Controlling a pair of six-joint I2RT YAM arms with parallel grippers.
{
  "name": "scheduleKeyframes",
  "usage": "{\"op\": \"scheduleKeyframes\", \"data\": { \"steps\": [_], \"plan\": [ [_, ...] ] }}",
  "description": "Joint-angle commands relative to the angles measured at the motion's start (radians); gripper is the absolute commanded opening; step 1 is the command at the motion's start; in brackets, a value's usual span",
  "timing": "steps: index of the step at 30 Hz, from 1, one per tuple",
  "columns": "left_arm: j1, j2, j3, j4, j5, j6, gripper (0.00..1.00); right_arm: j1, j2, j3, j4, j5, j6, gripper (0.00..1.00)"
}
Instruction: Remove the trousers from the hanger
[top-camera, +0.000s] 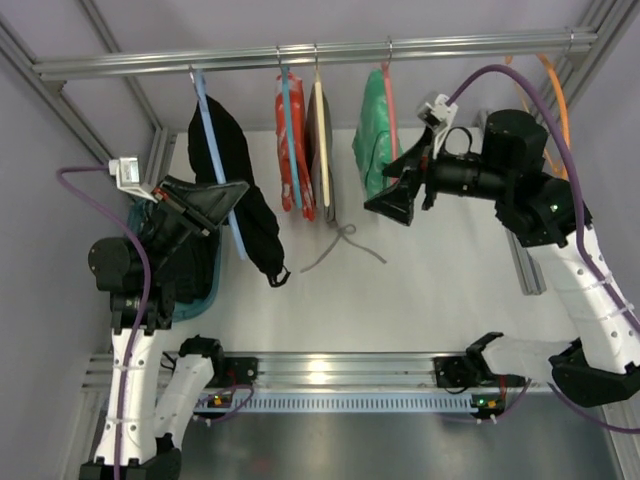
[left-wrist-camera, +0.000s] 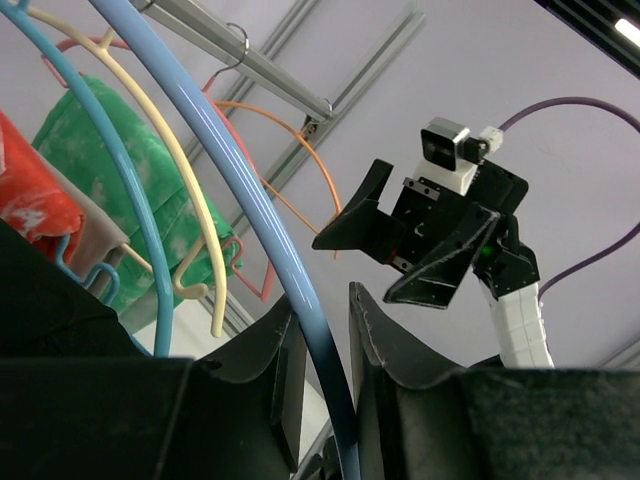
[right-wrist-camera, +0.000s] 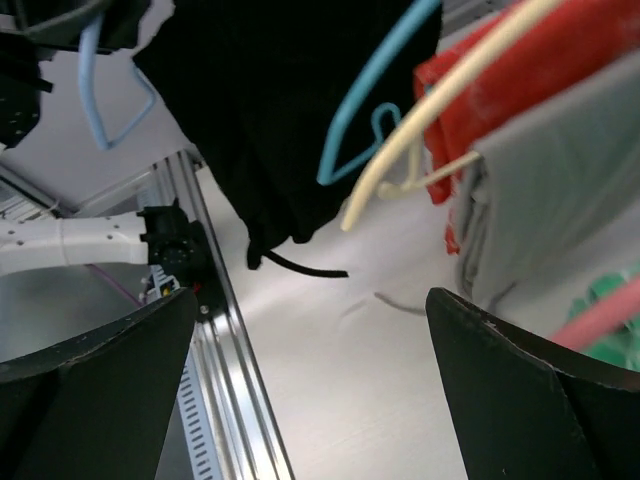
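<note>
The black trousers (top-camera: 240, 190) hang folded over the light blue hanger (top-camera: 212, 140), which hooks on the rail at the left. My left gripper (top-camera: 228, 195) is shut on the hanger's lower arm; in the left wrist view the blue bar (left-wrist-camera: 290, 260) runs between its narrow fingers (left-wrist-camera: 320, 300). My right gripper (top-camera: 392, 192) stands wide open in mid air, right of the trousers and beside the green garment. The right wrist view shows the trousers (right-wrist-camera: 270, 110) ahead, above the open fingers (right-wrist-camera: 310, 300), with the drawstring cord (right-wrist-camera: 305, 268) dangling and the hanger end (right-wrist-camera: 95, 110) at left.
On the rail (top-camera: 300, 55) also hang a red garment (top-camera: 293, 150) on a blue hanger, a grey garment (top-camera: 322, 150) on a cream hanger, a green garment (top-camera: 375, 130) and an orange hanger (top-camera: 555, 90). A grey cord (top-camera: 345, 245) lies on the table; a teal bin (top-camera: 200, 290) sits at left.
</note>
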Motion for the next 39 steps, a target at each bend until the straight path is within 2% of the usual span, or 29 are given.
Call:
{"op": "scheduleKeyframes", "data": {
  "steps": [1,8,14,18,25,29,35,39],
  "plan": [
    [0.031,-0.04,0.047,0.049,-0.036,0.052,0.0,0.126,0.055,0.083,0.14,0.042,-0.014,0.99],
    [0.091,-0.048,0.081,0.01,-0.089,0.009,0.0,0.358,0.227,0.192,0.252,0.059,0.104,0.98],
    [0.105,-0.046,0.089,0.002,-0.095,-0.013,0.0,0.461,0.37,0.284,0.362,0.014,0.248,0.92],
    [0.103,-0.045,0.098,0.002,-0.1,-0.025,0.0,0.492,0.456,0.342,0.44,-0.03,0.357,0.91],
    [0.103,-0.051,0.106,0.002,-0.105,-0.039,0.0,0.535,0.572,0.429,0.512,-0.048,0.429,0.9],
    [0.103,-0.054,0.104,0.003,-0.109,-0.045,0.0,0.564,0.612,0.474,0.538,-0.064,0.455,0.83],
    [0.103,-0.06,0.109,0.003,-0.117,-0.054,0.0,0.578,0.643,0.465,0.562,-0.068,0.498,0.82],
    [0.103,-0.058,0.109,0.003,-0.128,-0.06,0.0,0.578,0.667,0.476,0.591,-0.081,0.543,0.75]
  ]
}}
